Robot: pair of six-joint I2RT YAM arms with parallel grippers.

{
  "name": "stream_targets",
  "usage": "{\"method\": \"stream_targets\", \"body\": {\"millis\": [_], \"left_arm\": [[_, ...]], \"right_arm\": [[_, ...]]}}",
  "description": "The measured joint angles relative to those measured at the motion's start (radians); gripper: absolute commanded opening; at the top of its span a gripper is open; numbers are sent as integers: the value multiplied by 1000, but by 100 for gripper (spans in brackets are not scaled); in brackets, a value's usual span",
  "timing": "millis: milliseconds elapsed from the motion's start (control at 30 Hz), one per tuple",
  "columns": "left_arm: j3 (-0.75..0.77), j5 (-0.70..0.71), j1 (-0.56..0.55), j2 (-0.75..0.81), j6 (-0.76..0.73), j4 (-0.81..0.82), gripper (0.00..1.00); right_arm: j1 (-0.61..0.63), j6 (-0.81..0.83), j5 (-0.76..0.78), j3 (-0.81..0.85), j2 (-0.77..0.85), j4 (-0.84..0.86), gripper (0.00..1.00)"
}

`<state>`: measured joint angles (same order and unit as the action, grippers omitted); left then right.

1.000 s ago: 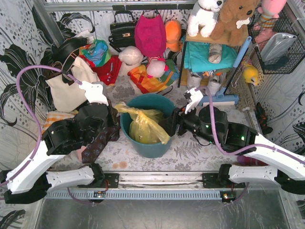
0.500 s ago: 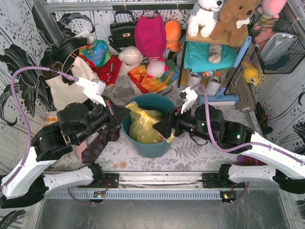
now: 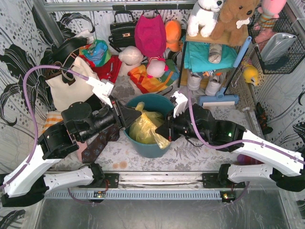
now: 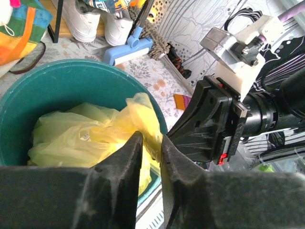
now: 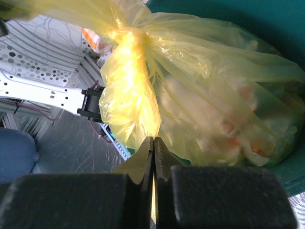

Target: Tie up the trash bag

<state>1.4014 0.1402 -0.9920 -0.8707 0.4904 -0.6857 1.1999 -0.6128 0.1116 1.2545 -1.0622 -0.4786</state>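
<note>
The trash bag (image 3: 143, 128) is thin yellow plastic and sits in a round teal bucket (image 3: 152, 149). My left gripper (image 3: 137, 118) is at the bucket's left rim. In the left wrist view it (image 4: 151, 140) stands a little open, with an edge of the bag (image 4: 86, 138) lying in the gap between its fingers. My right gripper (image 3: 158, 133) reaches in from the bucket's right side. In the right wrist view it (image 5: 153, 139) is shut on the tip of a twisted yellow tail of the bag (image 5: 209, 95), and a sliver of yellow shows between the jaws.
A cream tote (image 3: 66, 88) and a black handbag (image 3: 123, 31) lie behind the bucket on the left. On the right stands a shelf with plush toys (image 3: 224, 19), with sneakers (image 3: 200, 81) and a brush (image 3: 219, 99) under it. A patterned cloth (image 3: 97, 143) lies left of the bucket.
My left gripper has moved right to the bucket's rim and opened from shut. My right gripper has moved left over the bucket and shut on the bag's tail.
</note>
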Motion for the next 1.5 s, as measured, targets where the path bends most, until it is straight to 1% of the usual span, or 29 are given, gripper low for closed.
{"method": "stream_targets", "body": {"millis": [33,67,233,633,767,800,900,1033,1133,1233,1267,1300,1333,1367,1400,1433,1467,1500], "left_arm": [[0,-1,0,0,1,0,44],[0,0,0,0,3,0,53],[7,60,0,-9,-2,-30,61],[32,166,0,-95,-35,-89,60],[57,245,0,-88,-48,-98,62],[63,267,0,-81,-55,-100,63],[84,330,0,-70,-77,-111,64],[114,361,0,-82,-103,-120,64],[123,353,0,-111,-114,-121,60],[122,325,0,-140,-122,-128,57],[122,310,0,-151,-124,-134,55],[122,297,0,-159,-125,-142,51],[121,285,0,-164,-126,-147,46],[121,278,0,-166,-125,-152,38],[121,270,0,-167,-126,-161,28],[121,266,0,-164,-126,-172,16],[121,263,0,-161,-125,-182,6],[121,262,0,-155,-124,-191,0]], "right_arm": [[0,0,0,0,-4,0,0],[0,0,0,0,-6,1,0],[0,0,0,0,-6,7,0],[0,0,-7,0,-13,11,1],[0,2,-8,0,-14,7,31],[0,2,-8,0,-14,4,35],[0,4,-12,0,-16,-11,39],[0,3,-26,0,-26,-25,39],[0,4,-39,2,-40,-36,36],[0,4,-48,2,-48,-38,35],[0,4,-49,2,-49,-38,34],[0,4,-49,3,-49,-38,31],[0,4,-49,4,-49,-38,25],[0,4,-49,6,-49,-38,18],[0,3,-49,9,-50,-38,7],[0,6,-49,12,-50,-38,0],[0,6,-50,15,-51,-38,0],[0,6,-50,19,-51,-39,0]]}}
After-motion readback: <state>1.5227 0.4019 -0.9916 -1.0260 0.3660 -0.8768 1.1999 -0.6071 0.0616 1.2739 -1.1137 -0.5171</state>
